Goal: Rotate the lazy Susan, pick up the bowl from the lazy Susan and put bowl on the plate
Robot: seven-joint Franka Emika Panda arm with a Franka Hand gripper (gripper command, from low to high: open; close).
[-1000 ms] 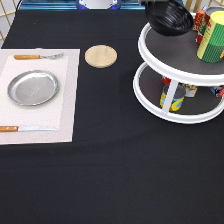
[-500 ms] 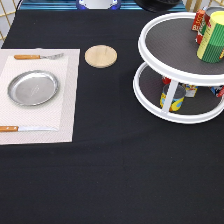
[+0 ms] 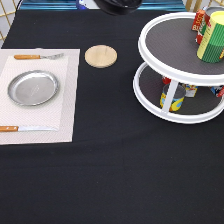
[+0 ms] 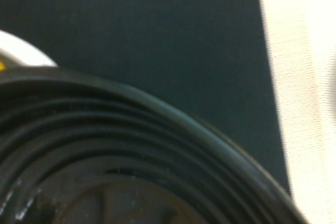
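Observation:
The glossy black bowl (image 3: 120,5) shows only as a dark rounded shape cut off by the exterior view's top edge, lifted clear of the lazy Susan (image 3: 170,40). The wrist view is filled from close by with the bowl's ridged inside (image 4: 112,165), over the black cloth. The gripper itself is above the exterior view's edge and does not show. The lazy Susan stands at the exterior view's right, and the bowl's spot on its top tier is bare. The silver plate (image 3: 33,88) lies empty on a pale placemat (image 3: 65,110) at the exterior view's left.
A round wooden coaster (image 3: 100,56) lies between placemat and lazy Susan. A fork (image 3: 37,57) and a knife (image 3: 27,128) flank the plate. Tall cans (image 3: 210,30) stand on the top tier's right side, and more cans (image 3: 170,97) on the lower tier.
The bowl has been lifted off the lazy Susan's top tier and carried up and toward the exterior view's left, to the top edge. Nothing else moved.

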